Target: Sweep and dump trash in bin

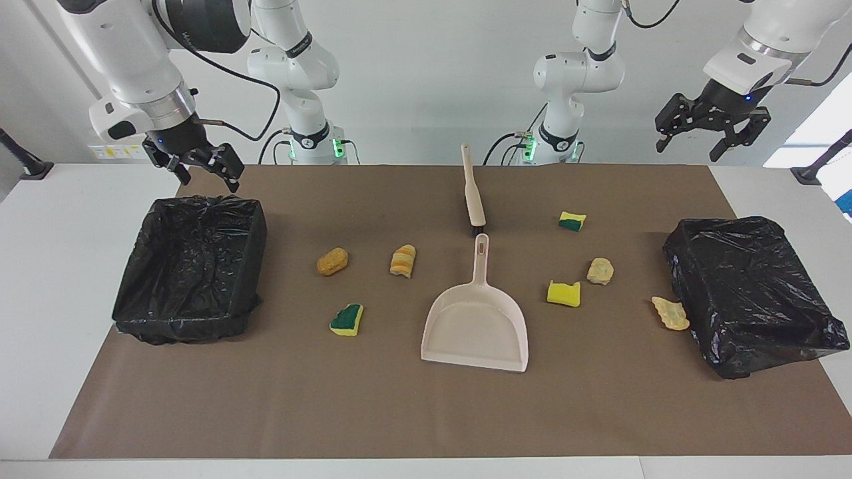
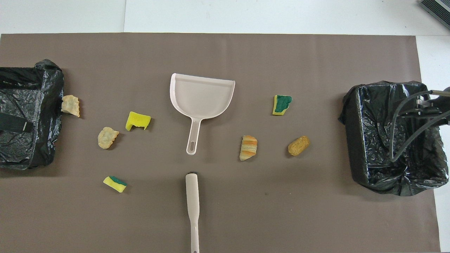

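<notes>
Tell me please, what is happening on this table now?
Nothing is being handled yet. Both arms wait: the left gripper hangs open near one bin, the right gripper hangs open over the edge of the other bin. The brush and dustpan lie untouched mid-table, the brush nearer the robots. Seven scraps of trash lie scattered on the mat; both bins look empty.

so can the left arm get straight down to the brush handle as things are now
Probably yes. The brush lies flat on the mat, handle toward the robots, with nothing on it or against its handle; the dustpan lies just past its bristle end. The left gripper hangs open in the air by the bin at its end, holding nothing.
</notes>
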You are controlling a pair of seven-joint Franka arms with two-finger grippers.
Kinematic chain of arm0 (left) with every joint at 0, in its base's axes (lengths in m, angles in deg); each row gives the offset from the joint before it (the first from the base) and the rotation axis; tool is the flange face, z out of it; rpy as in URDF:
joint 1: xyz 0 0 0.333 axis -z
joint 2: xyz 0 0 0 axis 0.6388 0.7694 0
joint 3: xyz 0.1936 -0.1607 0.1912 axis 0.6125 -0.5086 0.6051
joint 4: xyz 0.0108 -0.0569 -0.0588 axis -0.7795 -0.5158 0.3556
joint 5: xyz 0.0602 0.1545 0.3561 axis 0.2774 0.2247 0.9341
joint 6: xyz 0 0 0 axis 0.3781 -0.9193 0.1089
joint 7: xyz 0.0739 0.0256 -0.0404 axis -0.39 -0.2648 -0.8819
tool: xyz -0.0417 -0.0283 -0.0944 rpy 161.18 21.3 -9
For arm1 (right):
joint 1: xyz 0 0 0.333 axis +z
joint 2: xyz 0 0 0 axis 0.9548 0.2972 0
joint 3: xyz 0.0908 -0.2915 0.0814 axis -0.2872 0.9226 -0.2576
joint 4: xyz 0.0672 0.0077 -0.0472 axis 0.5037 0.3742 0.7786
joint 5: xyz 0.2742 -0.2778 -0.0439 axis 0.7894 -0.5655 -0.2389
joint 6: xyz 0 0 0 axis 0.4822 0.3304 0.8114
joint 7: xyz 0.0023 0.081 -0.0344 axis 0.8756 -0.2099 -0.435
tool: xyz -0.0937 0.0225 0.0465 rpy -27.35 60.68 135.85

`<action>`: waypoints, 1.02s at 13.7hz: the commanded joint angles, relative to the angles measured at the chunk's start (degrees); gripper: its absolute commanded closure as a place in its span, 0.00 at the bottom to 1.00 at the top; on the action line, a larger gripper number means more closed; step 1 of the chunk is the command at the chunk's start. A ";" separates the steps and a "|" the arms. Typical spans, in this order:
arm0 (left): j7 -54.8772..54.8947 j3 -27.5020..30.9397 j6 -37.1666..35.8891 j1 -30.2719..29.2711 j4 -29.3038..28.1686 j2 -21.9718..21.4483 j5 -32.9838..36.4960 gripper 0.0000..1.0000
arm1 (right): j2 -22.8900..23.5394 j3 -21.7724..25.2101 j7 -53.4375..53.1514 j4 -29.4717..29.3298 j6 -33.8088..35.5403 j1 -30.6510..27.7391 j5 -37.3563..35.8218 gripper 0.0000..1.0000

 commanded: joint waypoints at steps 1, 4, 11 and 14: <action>-0.76 -0.71 -1.83 -0.78 2.35 0.90 0.33 0.00 | -0.26 -0.46 0.63 0.06 0.85 -0.67 0.79 0.00; -0.58 -0.97 -1.22 -0.61 1.91 0.37 0.33 0.00 | -0.26 -0.46 0.63 0.06 0.93 -0.59 0.79 0.00; -0.58 -1.68 -1.57 -0.26 1.29 0.02 0.33 0.00 | -0.35 -0.46 0.98 0.24 0.76 -0.59 0.79 0.00; -0.93 -3.86 -1.22 -0.08 -0.28 -1.03 0.33 0.00 | -0.35 -0.46 1.07 0.33 0.84 -0.32 0.79 0.00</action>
